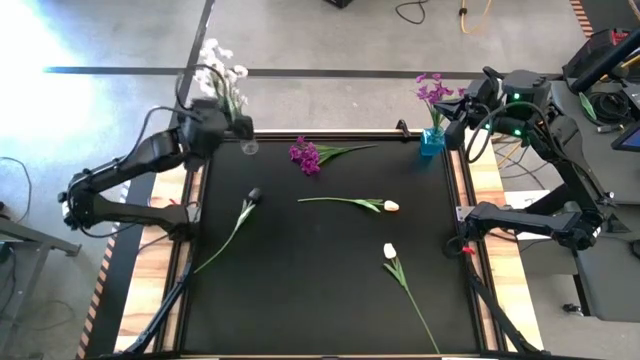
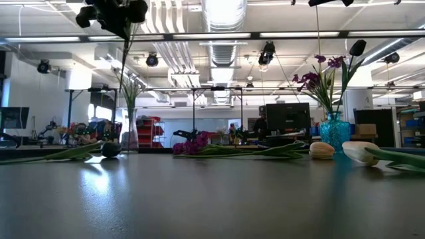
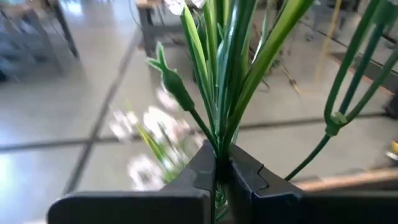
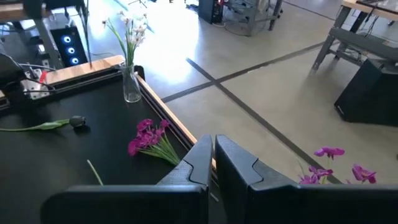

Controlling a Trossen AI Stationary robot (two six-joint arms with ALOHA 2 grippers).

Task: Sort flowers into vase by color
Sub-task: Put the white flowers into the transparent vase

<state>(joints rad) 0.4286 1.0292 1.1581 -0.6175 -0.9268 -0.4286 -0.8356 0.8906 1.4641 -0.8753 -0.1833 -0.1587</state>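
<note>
Four flowers lie loose on the bench (image 1: 320, 300): magenta spray (image 1: 308, 156), dark tulip (image 1: 253, 195), two cream tulips (image 1: 390, 206). We see the left gripper (image 3: 221, 167) above the clear vase (image 1: 249, 146), jaws pinching a white spray's green stem (image 3: 230, 74). The right gripper (image 4: 213, 149) hovers beside the blue vase (image 1: 432, 139), jaws pressed together, holding nothing.

Left gripper (image 1: 215, 118) is up at the clear vase (image 1: 249, 146) with white flowers (image 1: 222, 62). Right gripper (image 1: 462, 108) sits by the blue vase (image 1: 432, 140). Purple spray (image 1: 306, 156) and three tulips lie on the mat (image 1: 320, 300).
</note>
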